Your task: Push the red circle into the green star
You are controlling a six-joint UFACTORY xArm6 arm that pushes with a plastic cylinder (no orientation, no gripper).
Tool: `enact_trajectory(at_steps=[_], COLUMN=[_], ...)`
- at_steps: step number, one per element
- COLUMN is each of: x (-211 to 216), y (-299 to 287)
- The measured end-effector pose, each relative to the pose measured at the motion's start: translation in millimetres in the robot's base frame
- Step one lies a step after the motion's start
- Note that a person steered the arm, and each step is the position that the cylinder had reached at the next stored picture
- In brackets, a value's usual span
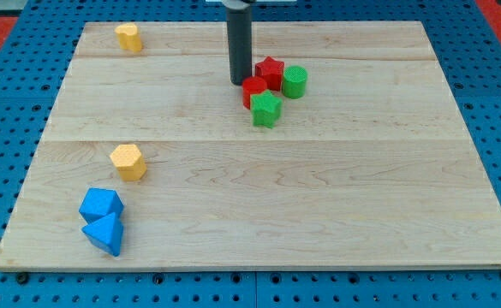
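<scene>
The red circle [253,91] sits near the view's top centre, touching the green star [266,109] just below and to its right. My tip [239,81] is right against the red circle's upper left side. A red star [270,72] sits above the red circle, and a green cylinder [295,81] touches the red star's right side.
A yellow block [128,37] is at the view's top left. A yellow hexagon [128,161] is at the left middle. Two blue blocks [102,204] [105,233] sit together at the bottom left. The wooden board [336,188] lies on a blue pegboard.
</scene>
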State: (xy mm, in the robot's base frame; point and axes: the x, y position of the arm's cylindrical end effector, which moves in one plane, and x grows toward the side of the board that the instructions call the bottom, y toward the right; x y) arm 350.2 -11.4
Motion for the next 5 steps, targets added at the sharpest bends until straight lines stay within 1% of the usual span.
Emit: enact_trajectory(at_steps=[1, 2, 3, 4, 5], x=[17.7, 44.7, 142.1, 184.9, 170.4], y=[-32.3, -61.0, -10.0, -64.6, -126.1])
